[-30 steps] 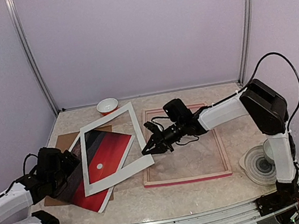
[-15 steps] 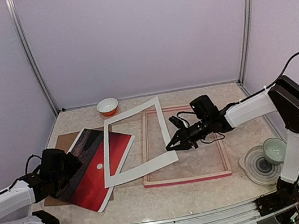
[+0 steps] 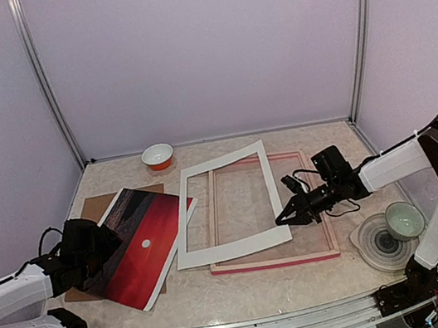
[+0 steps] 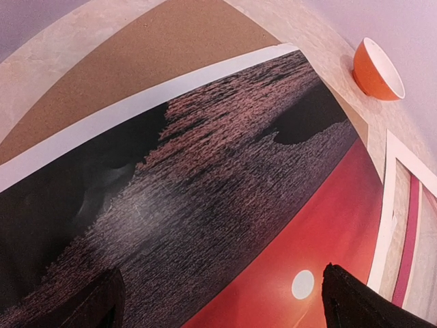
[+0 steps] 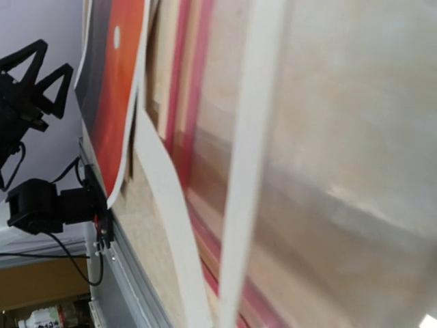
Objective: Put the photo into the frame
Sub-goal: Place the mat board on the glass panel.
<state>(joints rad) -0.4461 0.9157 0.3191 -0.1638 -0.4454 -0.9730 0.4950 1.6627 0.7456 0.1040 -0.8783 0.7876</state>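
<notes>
The photo [image 3: 144, 244], a red sunset print with a small white sun, lies flat at the left on a brown backing board [image 3: 96, 206]. My left gripper [image 3: 99, 250] hovers over its near-left part, open, its dark fingertips [image 4: 355, 304] apart above the print [image 4: 225, 205] and holding nothing. The pink frame [image 3: 328, 226] lies flat at the table's middle right. My right gripper [image 3: 282, 221] is shut on the right edge of a white mat border [image 3: 233, 248], which lies across the frame's left part. In the right wrist view the mat [image 5: 249, 171] fills the middle and my fingers are hidden.
An orange bowl [image 3: 157, 156] stands at the back left, also in the left wrist view as the bowl [image 4: 377, 68]. A ribbed plate [image 3: 376, 245] with a pale cup [image 3: 403, 220] sits at the right front. Purple walls close in the table.
My right gripper has dragged the white mat border to the right, mostly off the photo and onto the frame. The photo now lies mostly uncovered. The left arm has stayed put.
</notes>
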